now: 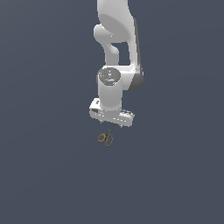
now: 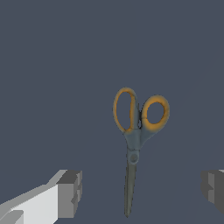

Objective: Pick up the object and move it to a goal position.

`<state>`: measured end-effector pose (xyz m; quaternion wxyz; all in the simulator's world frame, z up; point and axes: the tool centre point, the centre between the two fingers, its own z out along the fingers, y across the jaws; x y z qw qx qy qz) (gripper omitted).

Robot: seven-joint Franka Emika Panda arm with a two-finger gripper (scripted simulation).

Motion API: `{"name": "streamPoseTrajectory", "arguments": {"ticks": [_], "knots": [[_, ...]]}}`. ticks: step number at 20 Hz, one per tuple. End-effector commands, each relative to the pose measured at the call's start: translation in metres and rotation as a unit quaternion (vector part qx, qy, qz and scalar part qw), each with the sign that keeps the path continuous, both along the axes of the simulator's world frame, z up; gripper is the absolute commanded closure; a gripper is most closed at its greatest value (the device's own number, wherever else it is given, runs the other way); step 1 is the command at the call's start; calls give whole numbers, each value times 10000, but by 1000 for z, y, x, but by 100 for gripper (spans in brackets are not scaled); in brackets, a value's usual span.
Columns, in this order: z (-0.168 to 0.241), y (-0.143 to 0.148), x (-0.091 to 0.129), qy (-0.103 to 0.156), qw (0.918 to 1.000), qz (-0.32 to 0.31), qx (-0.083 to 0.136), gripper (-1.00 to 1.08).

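Observation:
The object is a tiny pair of scissors (image 1: 105,138) with two orange-yellow ring handles and thin dark blades, lying on the dark grey-blue surface. My gripper (image 1: 110,124) hangs directly over its blade end. In the wrist view the scissors (image 2: 133,148) lie with the blades running into the wide gap between my two grey fingertips (image 2: 70,192). The ring handles stick out beyond that gap. The gripper (image 2: 142,189) is open, and neither finger touches the blades. How far above the surface the fingers are cannot be told.
The white arm (image 1: 116,52) rises straight up from the hand toward the exterior view's top. Around it there is only a plain dark grey-blue surface (image 1: 48,166), with no other object and no goal marker in view.

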<state>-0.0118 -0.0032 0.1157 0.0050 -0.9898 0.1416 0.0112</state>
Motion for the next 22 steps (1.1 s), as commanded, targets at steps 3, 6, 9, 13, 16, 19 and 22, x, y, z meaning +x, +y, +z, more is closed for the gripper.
{"name": "streamPoseTrajectory", "arguments": {"ticks": [3,6,9,13,16,19,22], "knots": [[-22,2,-5,-28,9984,-571,-22,-92],[-33,2,-9,-47,9960,-897,-39,-92],[-43,3,-12,-63,9932,-1159,-54,-92],[-52,3,-15,-80,9899,-1411,-70,-92],[-56,3,-17,-88,9882,-1526,-77,-92],[-58,3,-17,-92,9874,-1578,-81,-92],[-58,3,-17,-88,9877,-1558,-80,-92]]}}
